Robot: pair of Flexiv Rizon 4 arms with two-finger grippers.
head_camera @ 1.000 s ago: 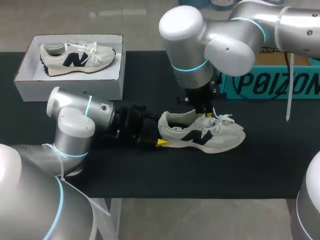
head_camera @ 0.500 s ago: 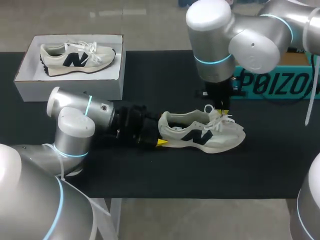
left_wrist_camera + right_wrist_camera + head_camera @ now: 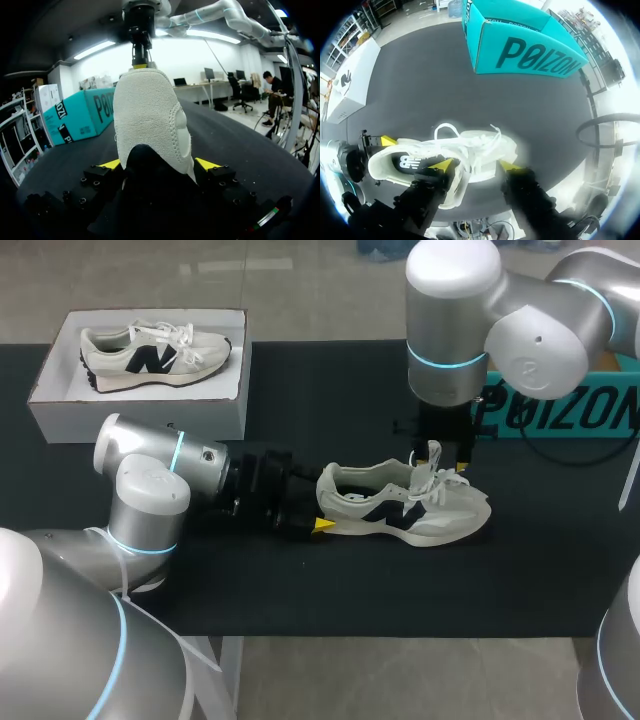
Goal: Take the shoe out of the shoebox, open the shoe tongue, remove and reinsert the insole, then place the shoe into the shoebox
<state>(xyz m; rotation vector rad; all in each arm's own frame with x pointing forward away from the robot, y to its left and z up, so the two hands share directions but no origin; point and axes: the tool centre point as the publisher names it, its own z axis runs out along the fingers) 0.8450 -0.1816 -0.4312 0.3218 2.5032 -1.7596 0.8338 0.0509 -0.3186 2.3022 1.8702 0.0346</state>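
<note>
My left gripper pinches the heel of the shoe, which lies on the counter. My right gripper hangs spread over the laces. Closing here may snag laces, not the tongue, and pulling could drag the shoe from my left hold.

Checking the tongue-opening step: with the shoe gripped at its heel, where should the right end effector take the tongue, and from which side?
Probably the tongue at its free top edge, just behind the laces, coming from above. The shoe stands upright on its sole with its opening up, the left end effector clamps the heel, and the right end effector hangs open over it.
</note>
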